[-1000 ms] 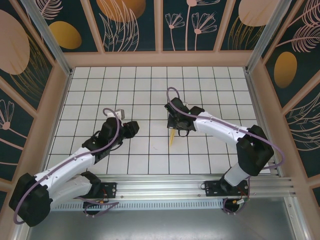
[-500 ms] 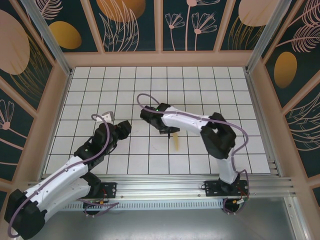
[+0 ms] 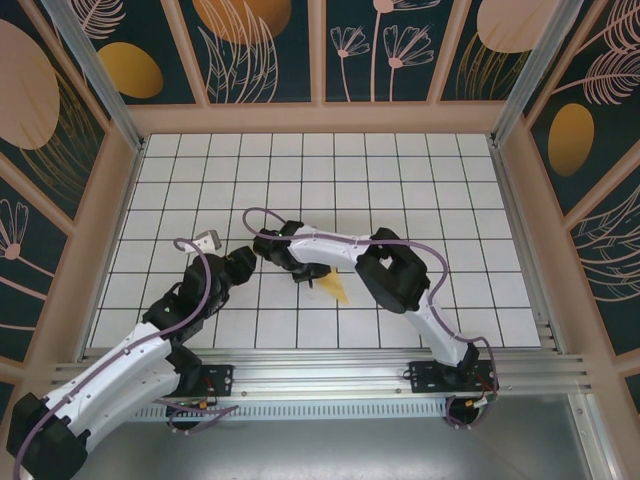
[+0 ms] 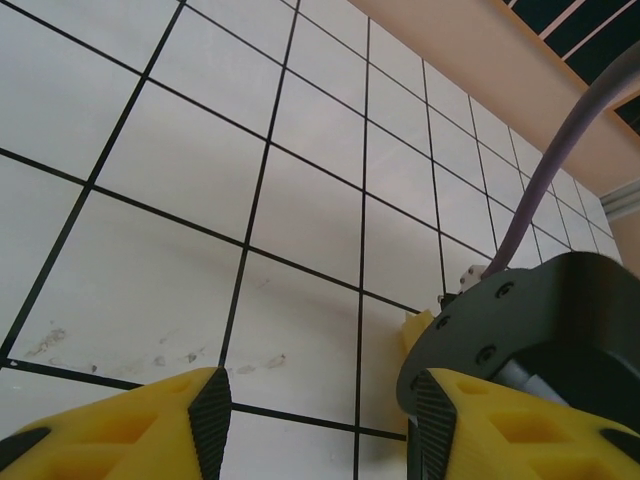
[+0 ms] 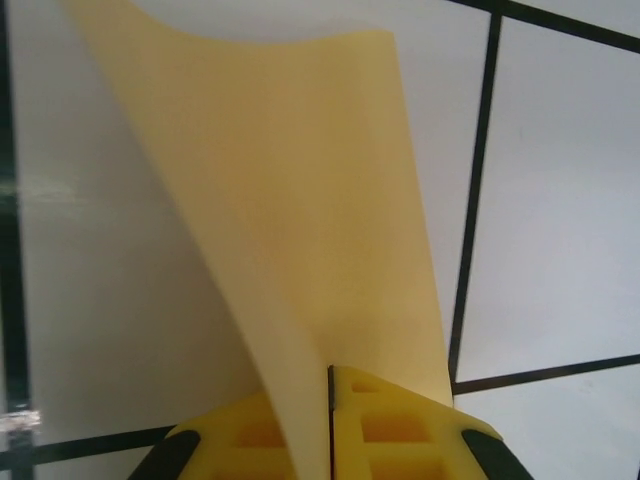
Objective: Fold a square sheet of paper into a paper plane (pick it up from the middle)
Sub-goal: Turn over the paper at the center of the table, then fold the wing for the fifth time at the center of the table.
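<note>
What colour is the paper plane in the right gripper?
Plain pale yellow. The paper plane shows best in the right wrist view.

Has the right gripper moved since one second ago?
Yes. The right gripper, holding the paper plane, shifted left over the table grid, toward the left gripper.

The desk (image 3: 400, 170) is seen whole from a fixed camera set high above and behind the arm bases, tilted down and forward, at a distance. The left wrist view is taken low over the tiles, facing along them toward a wall (image 4: 500, 60), with the left gripper (image 4: 320, 425) at its bottom edge and the right arm (image 4: 530, 320) close at the lower right. The right wrist view is taken very near, down past the right gripper (image 5: 330, 400) onto the paper plane (image 5: 300, 200). The desk's middle is shared by all three views. A yellow sliver beside the right arm in the left wrist view is probably the same paper.
</note>
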{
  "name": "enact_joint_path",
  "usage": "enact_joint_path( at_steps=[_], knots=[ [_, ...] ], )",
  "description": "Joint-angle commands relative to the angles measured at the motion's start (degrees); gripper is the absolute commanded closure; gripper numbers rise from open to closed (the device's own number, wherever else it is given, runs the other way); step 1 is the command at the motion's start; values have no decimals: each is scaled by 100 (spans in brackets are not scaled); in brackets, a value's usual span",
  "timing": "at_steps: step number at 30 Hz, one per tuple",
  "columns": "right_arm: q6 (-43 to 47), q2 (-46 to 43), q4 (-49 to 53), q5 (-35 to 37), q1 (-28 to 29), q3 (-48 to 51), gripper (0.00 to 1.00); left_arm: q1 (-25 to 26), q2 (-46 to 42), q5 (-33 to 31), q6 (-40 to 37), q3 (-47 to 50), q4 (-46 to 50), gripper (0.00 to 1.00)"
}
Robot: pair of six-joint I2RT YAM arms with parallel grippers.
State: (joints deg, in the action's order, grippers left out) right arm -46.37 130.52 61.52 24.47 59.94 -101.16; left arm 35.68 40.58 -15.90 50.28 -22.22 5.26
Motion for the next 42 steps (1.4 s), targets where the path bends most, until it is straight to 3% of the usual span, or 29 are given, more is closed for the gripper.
enact_joint_path(
  at_steps=[1,4,11,16,21,24,28,31,42],
  knots=[
    [33,176,-185,-328,26,-123,87,19,136,-47,8,-20,30,45],
    [58,97,-257,-398,27,-74,79,18,373,-18,-38,-145,19,44],
    [263,-674,-1066,-836,16,408,48,18,654,216,9,-257,-58,44],
    [492,-1551,-2008,-1389,-5,992,36,24,792,330,0,-234,-82,44],
    [461,-2570,-3003,-1802,-182,2017,34,18,1031,599,-43,-254,-231,43],
    [337,-3226,-3686,-2196,-490,2919,40,24,1267,805,-97,-295,-339,43],
    [177,-4168,-5135,-3188,-1061,4482,72,22,1703,1349,-124,-362,-589,43],
    [76,-4583,-5964,-3997,-1466,5331,84,20,2100,1830,-90,-409,-886,43],
    [170,-4370,-6447,-4723,-2031,5943,92,18,3471,2800,-6,-914,-1224,44]
  ],
)
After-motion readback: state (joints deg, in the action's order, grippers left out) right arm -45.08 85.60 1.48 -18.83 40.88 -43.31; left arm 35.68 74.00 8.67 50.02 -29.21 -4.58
